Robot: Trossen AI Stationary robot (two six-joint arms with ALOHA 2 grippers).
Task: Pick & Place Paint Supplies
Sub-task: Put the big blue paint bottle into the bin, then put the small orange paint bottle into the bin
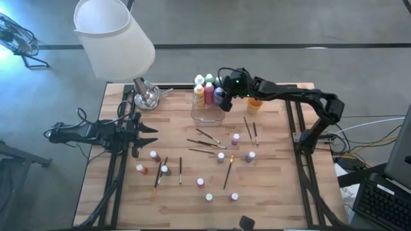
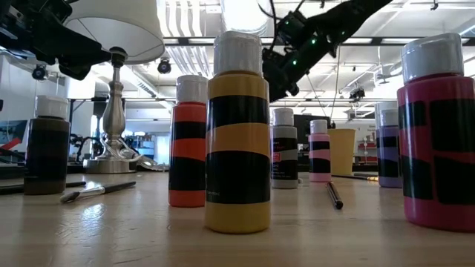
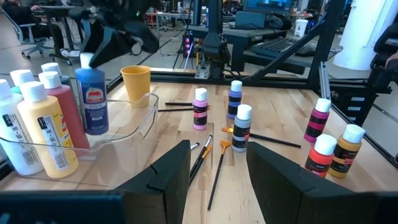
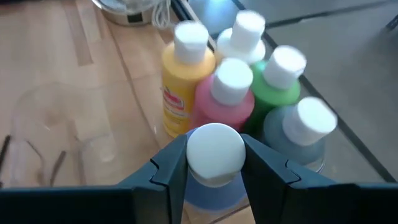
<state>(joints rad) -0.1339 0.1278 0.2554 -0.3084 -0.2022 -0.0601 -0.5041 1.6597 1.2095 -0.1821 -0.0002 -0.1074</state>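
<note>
The blue bottle (image 4: pixel 214 168) stood upright between the fingers of the right gripper (image 1: pixel 223 92), its white cap pinched by the two dark fingers (image 4: pixel 171 165) and its body hanging straight down below them. In the left wrist view the same blue bottle (image 3: pixel 94 102) sat inside the clear box (image 3: pixel 134 127), at the end nearest the orange cup (image 3: pixel 136 79), and looked to be on or just above the box floor; whether it touched the floor could not be told.

So the bottle lay directly under the right gripper, its long axis vertical and in line with the gripper's reach. Just beside it stood the bottles already in the box: a yellow bottle (image 4: pixel 186 87), a pink bottle (image 4: pixel 227 99), a green bottle (image 4: pixel 280 84) and a grey-blue bottle (image 4: pixel 305 134). These crowded one side of the blue one, while the other side of the box was free.

My judgement is that the coming move was a release, and that it turned on the fingers parting without nudging those close neighbours, then lifting straight up along the bottle's axis.

The left gripper (image 1: pixel 142 135) waited over the left part of the table (image 1: pixel 270 199) with its fingers standing wide and nothing between them. It was the nearer arm to the small bottles (image 1: pixel 200 182) and paintbrushes (image 1: pixel 227 174) scattered across the table's middle and front
</note>
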